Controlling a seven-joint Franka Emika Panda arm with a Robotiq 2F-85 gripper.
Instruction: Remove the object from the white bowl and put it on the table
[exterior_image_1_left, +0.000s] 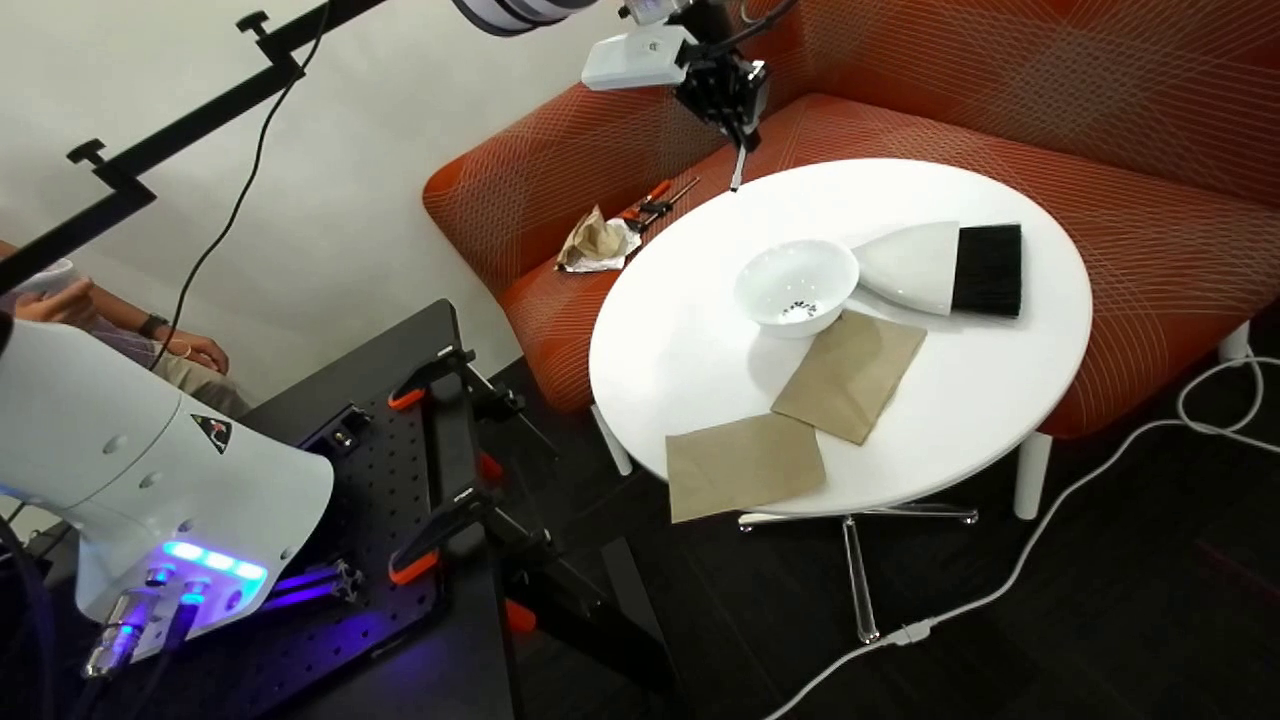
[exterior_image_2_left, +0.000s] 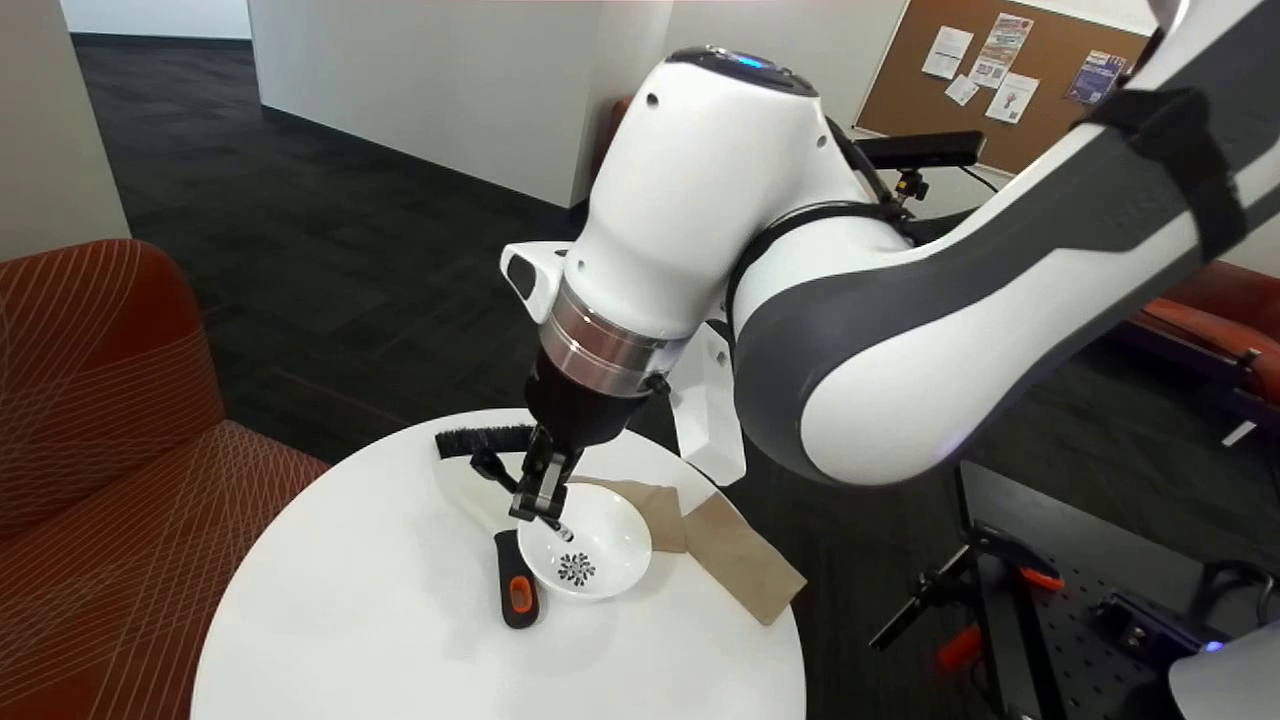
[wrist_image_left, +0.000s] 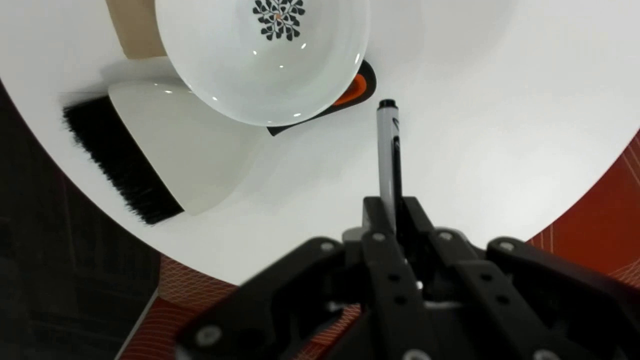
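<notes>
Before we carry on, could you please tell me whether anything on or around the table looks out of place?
One brown paper sheet pokes out past the edge of the round white table, so it looks askew. Crumpled paper lies on the sofa, which also seems untidy.

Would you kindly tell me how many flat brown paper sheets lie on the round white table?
2: one brown paper sheet beside the white bowl, the other sheet jutting past the edge of the table. Any beneath the bowl would be hidden.

White arm (exterior_image_2_left: 840, 245), dark grey panels (exterior_image_2_left: 1095, 207), silver wrist collar (exterior_image_2_left: 608, 345), black jaws
</notes>
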